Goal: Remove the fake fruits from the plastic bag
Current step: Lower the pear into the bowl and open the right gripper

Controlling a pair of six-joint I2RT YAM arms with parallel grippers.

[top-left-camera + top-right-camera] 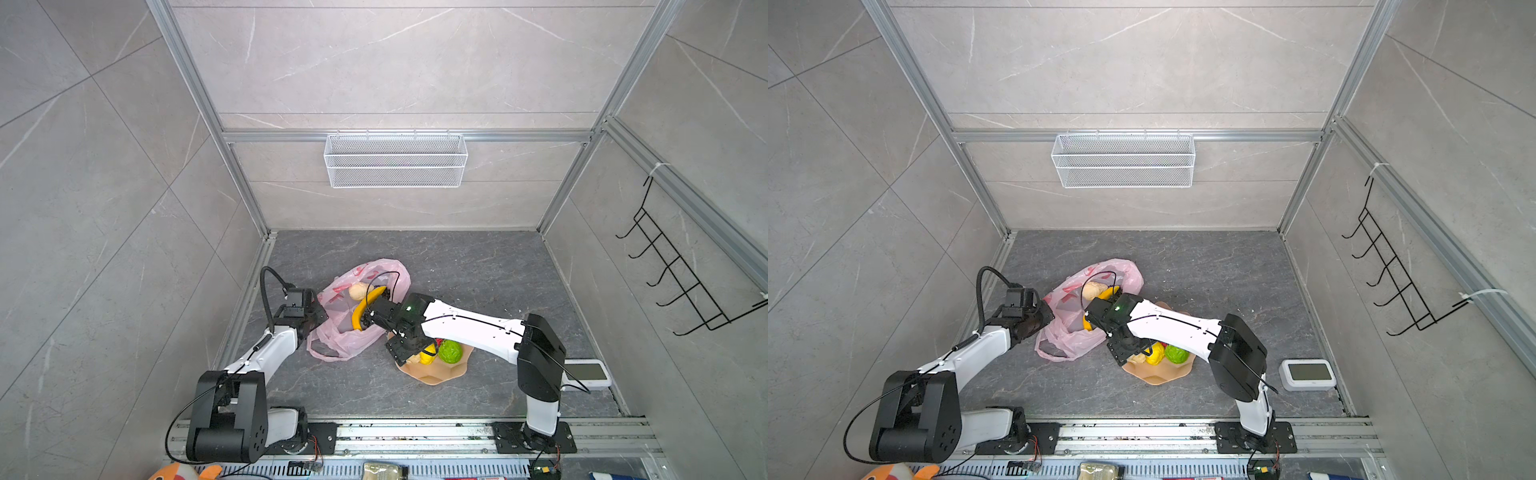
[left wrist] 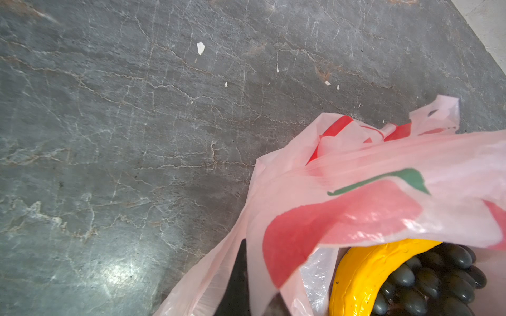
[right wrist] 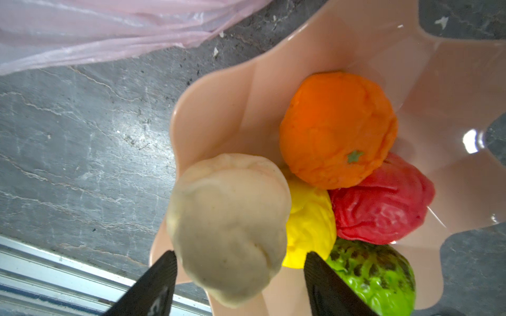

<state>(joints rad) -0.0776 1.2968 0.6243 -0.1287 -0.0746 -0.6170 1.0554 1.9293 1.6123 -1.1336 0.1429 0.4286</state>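
Note:
The pink plastic bag [image 1: 357, 345] lies left of centre with a yellow banana [image 1: 363, 307], a beige fruit [image 1: 358, 291] and dark grapes [image 2: 438, 279] in its mouth. My left gripper [image 1: 320, 311] is shut on the bag's left edge, and the film drapes over its fingers [image 2: 235, 276]. My right gripper [image 3: 239, 254] stands open over the peach plate [image 3: 219, 109], with another beige fruit [image 3: 227, 224] between its jaws and a gap on one side. On the plate lie an orange tangerine [image 3: 336, 131], a red fruit [image 3: 383, 202], a yellow fruit [image 3: 309, 219] and a green fruit [image 1: 451, 351].
A white mesh basket [image 1: 395, 160] hangs on the back wall and a black hook rack [image 1: 681, 274] on the right wall. A white device [image 1: 590, 372] lies at the right edge of the floor. The arms' metal rail [image 1: 415, 432] runs along the front.

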